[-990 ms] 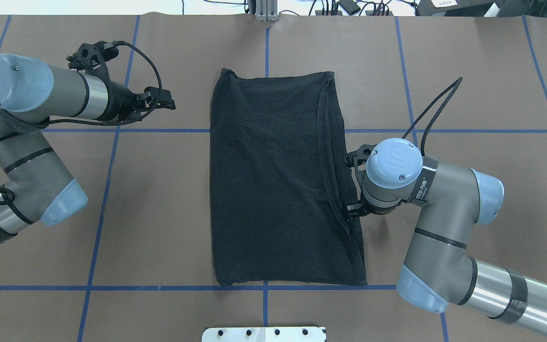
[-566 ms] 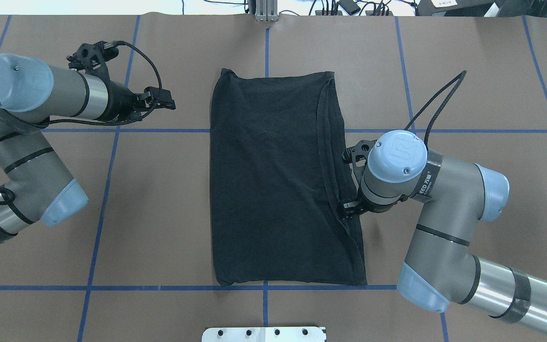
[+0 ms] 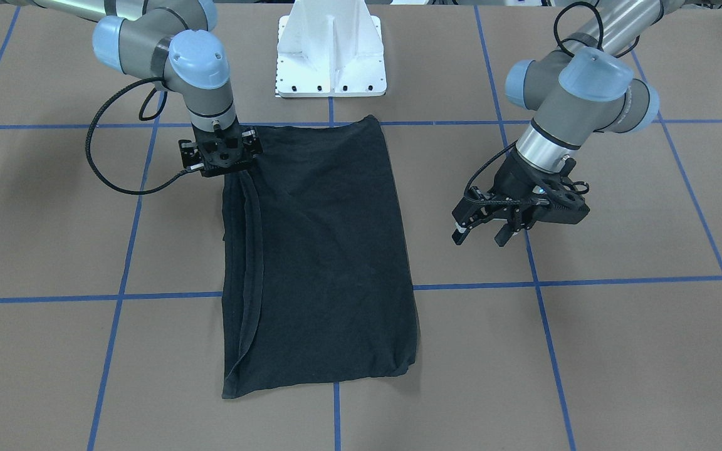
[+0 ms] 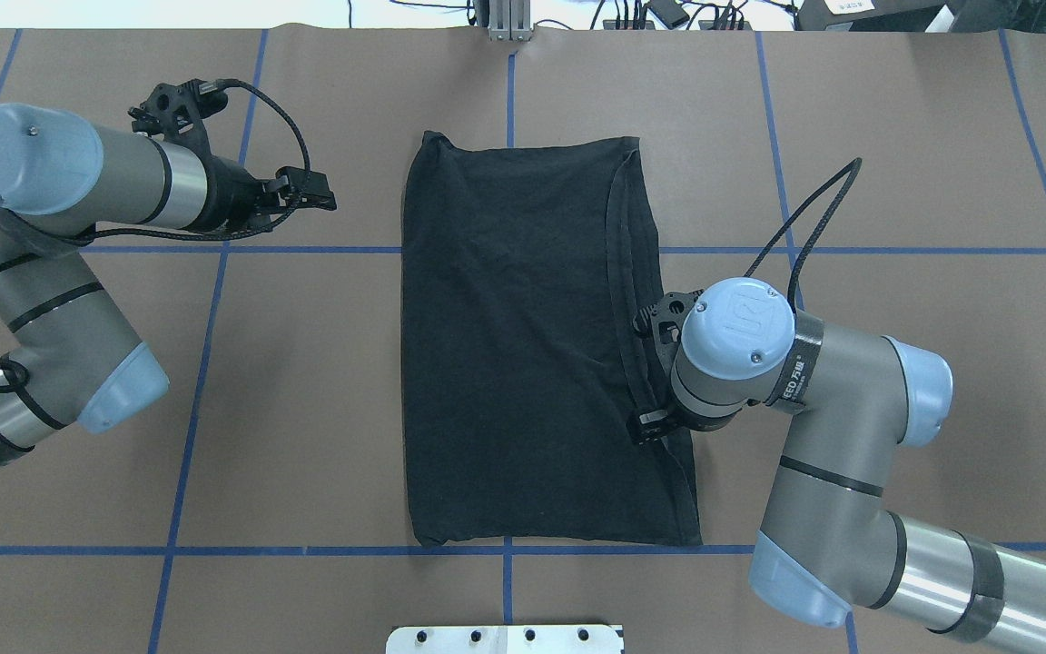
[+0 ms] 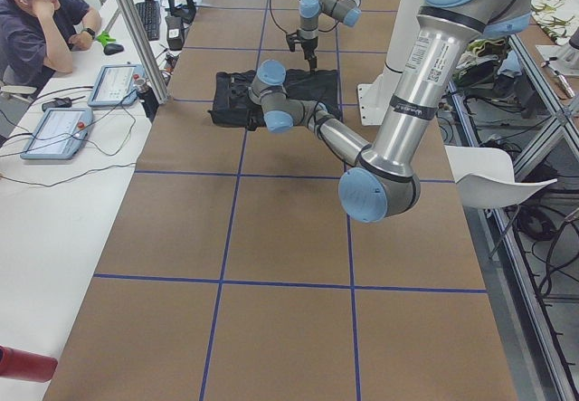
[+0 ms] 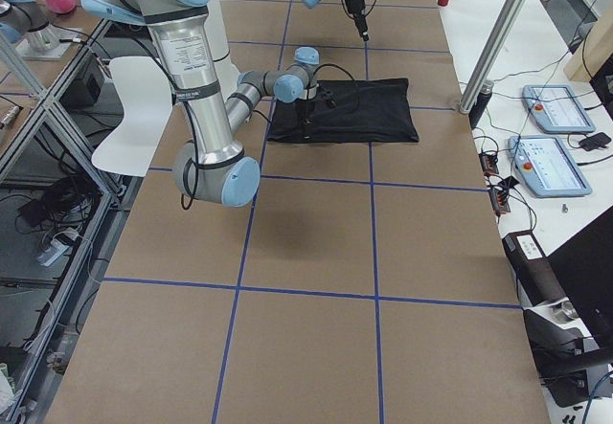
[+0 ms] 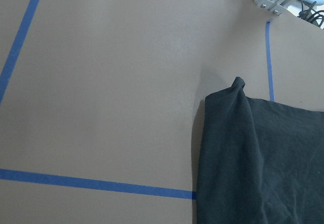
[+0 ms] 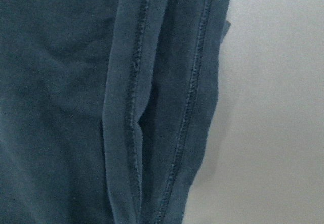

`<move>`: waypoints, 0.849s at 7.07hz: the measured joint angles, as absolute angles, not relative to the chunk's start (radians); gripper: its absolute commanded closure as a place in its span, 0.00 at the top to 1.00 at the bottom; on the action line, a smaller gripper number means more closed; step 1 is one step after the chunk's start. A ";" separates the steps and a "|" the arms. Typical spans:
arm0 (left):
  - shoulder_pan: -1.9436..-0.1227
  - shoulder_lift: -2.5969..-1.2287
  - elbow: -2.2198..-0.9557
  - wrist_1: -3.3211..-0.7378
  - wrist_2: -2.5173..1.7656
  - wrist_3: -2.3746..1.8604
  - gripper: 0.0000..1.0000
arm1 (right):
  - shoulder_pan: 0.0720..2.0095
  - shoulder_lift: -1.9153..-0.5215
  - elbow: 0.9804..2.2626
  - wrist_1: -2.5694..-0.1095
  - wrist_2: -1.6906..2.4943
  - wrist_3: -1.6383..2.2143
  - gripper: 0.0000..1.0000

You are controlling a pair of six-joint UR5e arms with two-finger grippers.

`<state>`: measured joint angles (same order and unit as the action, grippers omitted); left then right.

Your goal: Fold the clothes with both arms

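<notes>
Across the middle of the brown paper-covered table (image 4: 305, 409), marked with a blue tape grid (image 4: 305, 249), lies the black short-sleeved T-shirt (image 4: 523, 345), folded into a long rectangle with its plain side up and its long sides running away from the robot; layered stitched hems (image 8: 136, 107) run along its right long edge; the right arm's black two-finger gripper (image 3: 222, 163) points straight down over that edge, toward the robot's end of the cloth; its fingertips are hidden beneath the wrist, so I cannot tell whether the claw is apart or together, nor whether it touches the fabric; the left arm's black two-finger gripper (image 3: 480, 233) hangs above bare table well off the shirt's left side, claw apart and holding nothing.
</notes>
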<state>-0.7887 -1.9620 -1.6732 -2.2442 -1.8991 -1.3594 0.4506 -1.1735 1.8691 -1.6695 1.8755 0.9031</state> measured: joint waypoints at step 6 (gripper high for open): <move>-0.785 -1.962 -1.673 -2.244 -1.899 -1.360 1.00 | 0.449 -1.185 1.848 -1.670 1.874 0.886 1.00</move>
